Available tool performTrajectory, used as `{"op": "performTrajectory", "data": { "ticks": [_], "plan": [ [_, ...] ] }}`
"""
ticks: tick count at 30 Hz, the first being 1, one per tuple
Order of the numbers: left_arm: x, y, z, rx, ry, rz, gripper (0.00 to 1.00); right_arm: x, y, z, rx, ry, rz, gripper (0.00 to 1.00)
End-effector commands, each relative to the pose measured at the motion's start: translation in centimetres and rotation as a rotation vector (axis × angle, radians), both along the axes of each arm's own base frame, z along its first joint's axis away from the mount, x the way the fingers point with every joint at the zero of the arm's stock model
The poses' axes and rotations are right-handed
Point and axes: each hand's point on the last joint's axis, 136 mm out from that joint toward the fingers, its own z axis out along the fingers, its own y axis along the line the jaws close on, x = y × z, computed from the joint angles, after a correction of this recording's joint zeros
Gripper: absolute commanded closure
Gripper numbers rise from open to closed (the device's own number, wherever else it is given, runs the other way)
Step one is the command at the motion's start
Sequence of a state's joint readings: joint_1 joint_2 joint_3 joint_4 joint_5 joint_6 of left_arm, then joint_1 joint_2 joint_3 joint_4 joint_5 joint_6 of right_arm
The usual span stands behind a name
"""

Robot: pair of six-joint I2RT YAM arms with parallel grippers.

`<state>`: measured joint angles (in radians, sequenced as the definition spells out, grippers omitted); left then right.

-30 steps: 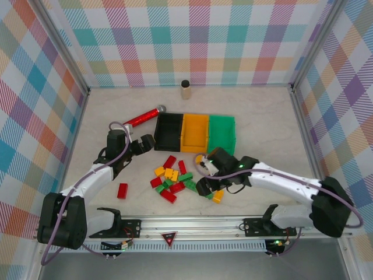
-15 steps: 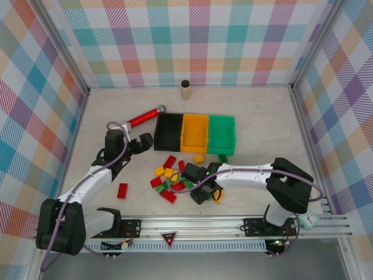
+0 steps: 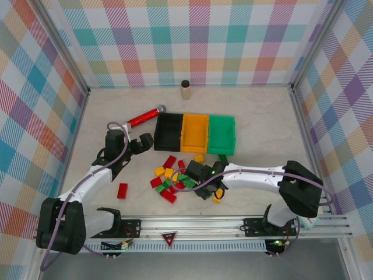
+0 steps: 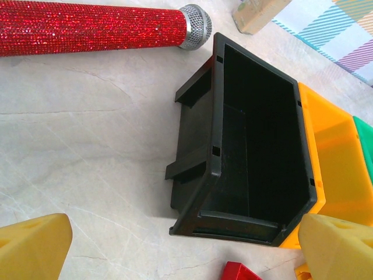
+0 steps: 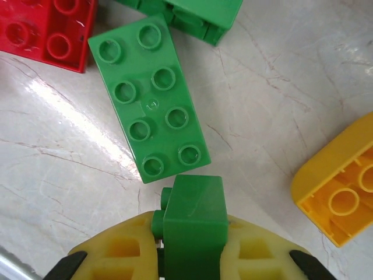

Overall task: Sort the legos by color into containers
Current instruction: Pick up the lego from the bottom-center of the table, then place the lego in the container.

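Right gripper (image 5: 192, 248) has just clamped a small green studded plastic brick (image 5: 194, 210) from the pile (image 3: 172, 182) near the worktop's front edge, likely bound for the green plastic bin (image 3: 222, 134); left gripper (image 4: 180, 245) gapes empty.

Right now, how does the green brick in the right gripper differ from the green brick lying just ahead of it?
The held brick is clamped in the right gripper; the eight-stud brick lies free on the table. The held brick is tipped, studs sideways; the eight-stud brick has studs up. Both are green.
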<state>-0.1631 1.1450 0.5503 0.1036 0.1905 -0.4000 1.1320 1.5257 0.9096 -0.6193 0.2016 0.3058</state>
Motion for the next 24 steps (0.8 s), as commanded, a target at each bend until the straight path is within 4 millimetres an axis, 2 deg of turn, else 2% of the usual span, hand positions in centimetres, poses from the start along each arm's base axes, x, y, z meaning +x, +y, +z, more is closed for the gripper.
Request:
{"op": "performTrajectory", "data": {
  "ticks": [1,5,8,10,14,19,22,24],
  "plan": [
    [-0.3,-0.2,-0.4,0.012,0.008,-0.009,0.00,0.3,-0.1,1.6,0.030,-0.030,-0.016,0.89],
    [-0.3,-0.2,-0.3,0.010,0.005,-0.008,0.00,1.9,0.2,4.0,0.113,-0.074,-0.050,0.90],
    [-0.3,-0.1,-0.3,0.013,0.003,-0.002,0.00,4.3,0.0,6.3,0.201,-0.106,-0.121,0.90],
    [-0.3,0.0,-0.3,0.015,0.003,0.001,0.00,6.4,-0.6,7.6,0.250,-0.121,-0.188,0.89],
    [-0.4,0.1,-0.3,0.018,0.000,0.008,0.00,11.8,-3.1,9.7,0.318,-0.158,-0.351,0.89],
    [-0.3,0.2,-0.5,0.025,0.005,0.013,0.00,18.4,-6.5,10.4,0.276,-0.201,-0.494,0.89],
    [-0.3,0.3,-0.5,0.027,0.007,0.015,0.00,21.1,-8.0,10.0,0.232,-0.220,-0.541,0.90],
    [-0.3,0.3,-0.5,0.029,0.006,0.017,0.00,22.1,-8.2,9.7,0.238,-0.199,-0.550,0.88]
  ]
}}
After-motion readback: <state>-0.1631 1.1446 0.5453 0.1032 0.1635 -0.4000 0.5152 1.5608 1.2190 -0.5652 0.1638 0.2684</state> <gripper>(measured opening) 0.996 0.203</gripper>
